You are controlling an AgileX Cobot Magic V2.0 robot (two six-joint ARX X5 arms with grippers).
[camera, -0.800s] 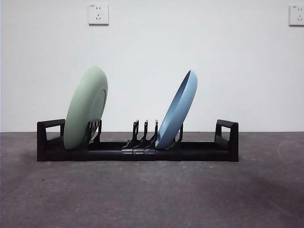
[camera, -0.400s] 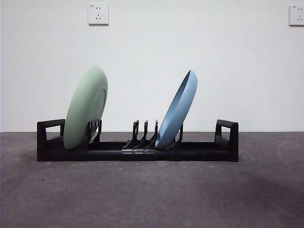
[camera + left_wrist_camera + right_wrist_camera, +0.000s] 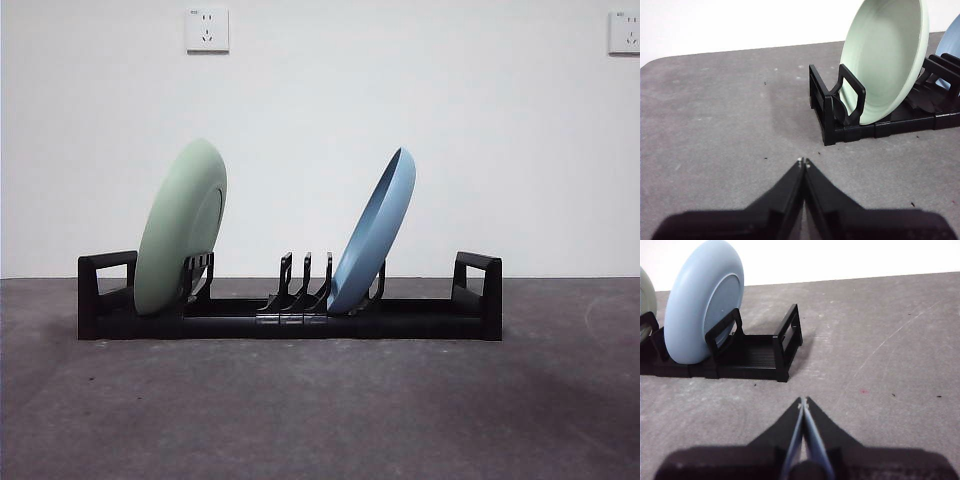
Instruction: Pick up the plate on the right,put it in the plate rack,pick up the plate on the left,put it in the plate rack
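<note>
The rack stands on the grey tabletop with both plates already in it. The green plate sits upright near the rack's left end in the front view, leaning to the right against the prongs just inside the loop handle. The blue plate stands right of the middle, tilted the same way, its foot just right of the centre prongs. Three prongs between the two plates hold nothing. The left gripper hangs over bare tabletop, well apart from the rack's green-plate end; its fingers are pressed together tip to tip and hold nothing. The right gripper hangs over bare tabletop off the rack's other end, near the blue plate's side; its fingers are likewise pressed together, touching nothing. Two wall sockets show on the white wall behind.
</note>
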